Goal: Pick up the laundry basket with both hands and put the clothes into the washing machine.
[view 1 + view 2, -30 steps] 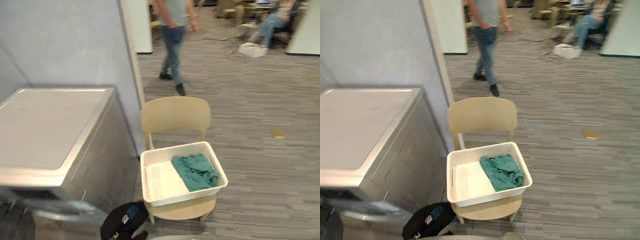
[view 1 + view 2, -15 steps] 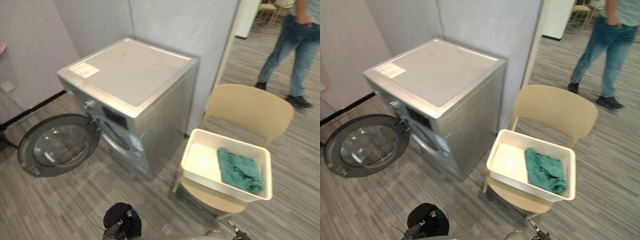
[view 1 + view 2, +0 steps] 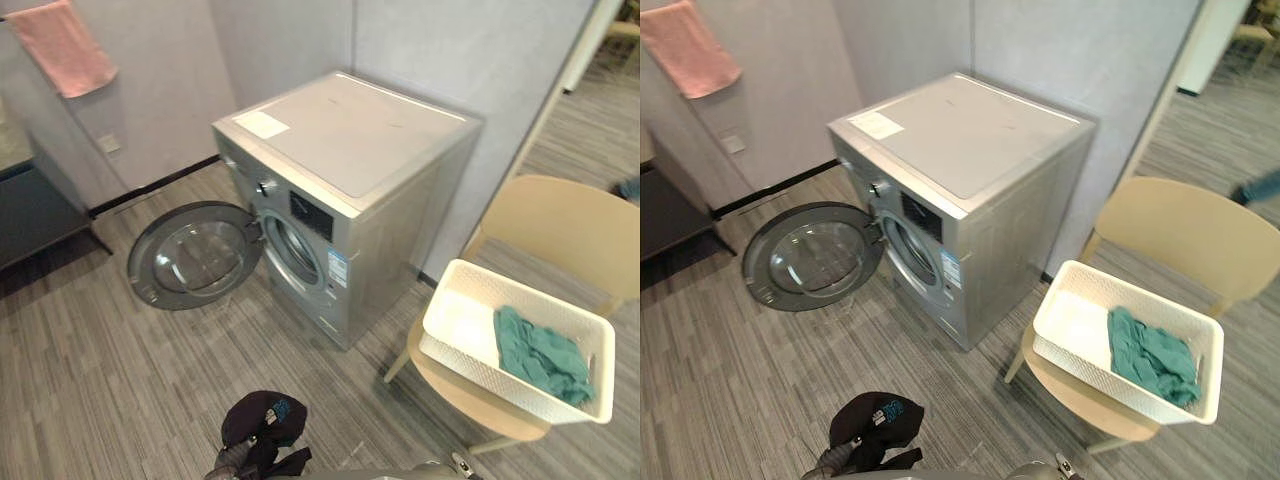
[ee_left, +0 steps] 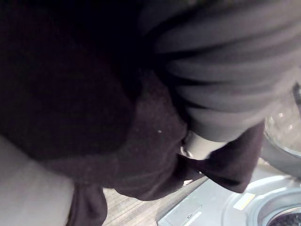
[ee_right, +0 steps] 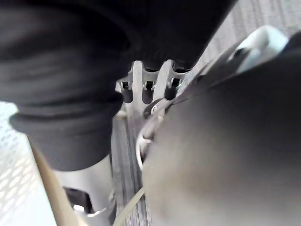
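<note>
Camera swung left; nothing itself moved. Laundry basket (image 3: 500, 385) sat untouched on chair (image 3: 560, 225), teal clothes (image 3: 540, 355) inside, beside washing machine (image 3: 350, 150) with door (image 3: 195, 255) open. Pickup not begun. Left hand (image 3: 262, 425) hung low, well apart from basket, state impossible to tell. Right hand (image 5: 146, 89) slack, empty.

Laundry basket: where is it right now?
In the head views, the white laundry basket sits on the seat of the beige chair at the robot's right, just right of the washing machine, with the green clothes inside.
</note>
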